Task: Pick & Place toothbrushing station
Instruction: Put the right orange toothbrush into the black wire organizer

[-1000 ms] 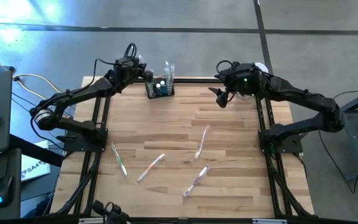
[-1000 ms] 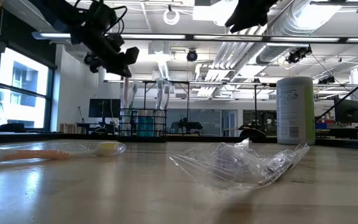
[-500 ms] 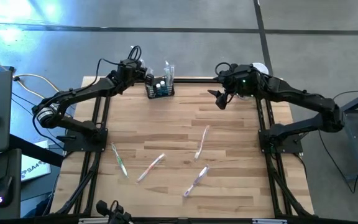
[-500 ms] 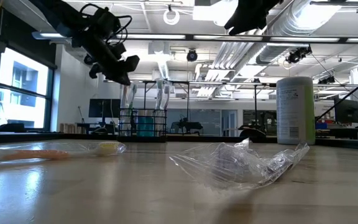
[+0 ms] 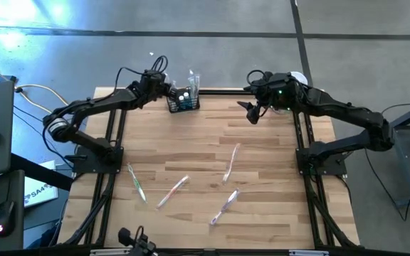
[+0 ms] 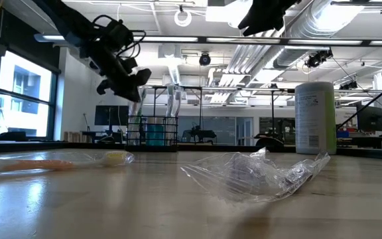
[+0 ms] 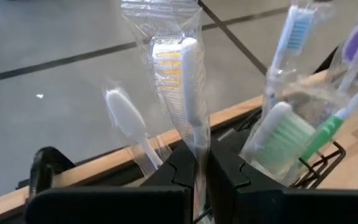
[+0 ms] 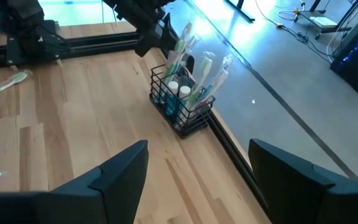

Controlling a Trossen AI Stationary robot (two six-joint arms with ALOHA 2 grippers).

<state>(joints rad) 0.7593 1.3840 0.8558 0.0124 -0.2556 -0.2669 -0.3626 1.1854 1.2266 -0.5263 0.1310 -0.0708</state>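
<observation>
The toothbrushing station (image 5: 183, 102) is a small black wire rack at the table's far edge, also in the right wrist view (image 8: 182, 106). Several wrapped toothbrushes (image 7: 284, 124) stand in it. My left gripper (image 5: 167, 89) hovers just left of the rack, above its rim, shut on a wrapped white toothbrush with yellow bristles (image 7: 180, 68). My right gripper (image 5: 251, 112) hangs open to the right of the rack, with nothing between its fingers (image 8: 123, 180). My left gripper pinches the wrapped toothbrush's handle (image 7: 199, 149) between its two fingers, through the clear wrapper. The brush stands upright with its head above the fingers. The fingers hide its lower end, so I cannot tell whether that end touches the rack.
Several wrapped toothbrushes lie loose on the wooden table: one at the left (image 5: 137, 183), one beside it (image 5: 173, 190), one mid-table (image 5: 230, 162), another nearer the front (image 5: 224, 206). A tall white cylinder (image 6: 315, 118) stands at the far right.
My left gripper has come down and moved toward the rack with the wrapped toothbrush, tipping its fingers further downward. It has stayed shut on the brush. The rack and the loose brushes have kept their places.
</observation>
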